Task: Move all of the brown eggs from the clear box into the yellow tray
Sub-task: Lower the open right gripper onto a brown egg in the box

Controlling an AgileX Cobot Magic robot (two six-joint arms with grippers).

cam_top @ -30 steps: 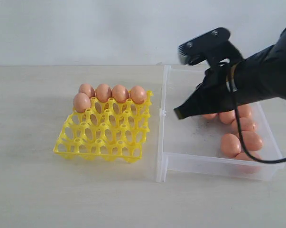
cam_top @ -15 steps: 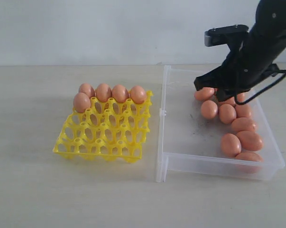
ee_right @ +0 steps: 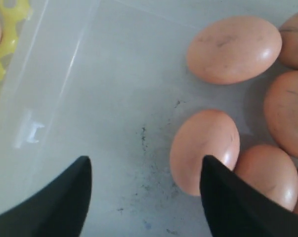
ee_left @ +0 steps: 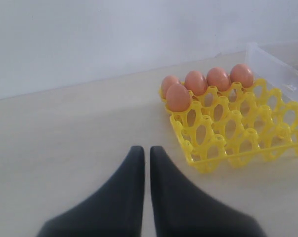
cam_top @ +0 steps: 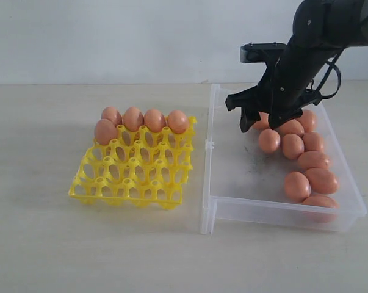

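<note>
Brown eggs (cam_top: 292, 146) crowd the clear box (cam_top: 266, 212) at right, some partly hidden behind my spread right end effector (cam_top: 259, 124); five sit in the yellow tray (cam_top: 132, 182), centre-left. Left end effector (ee_left: 144, 150) pressed together.

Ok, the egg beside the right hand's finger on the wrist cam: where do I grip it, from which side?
I'd come from above with the right hand and close across that brown egg's narrow middle. It lies on its side; one flank faces bare clear box floor, the other touches a neighbour egg.
</note>
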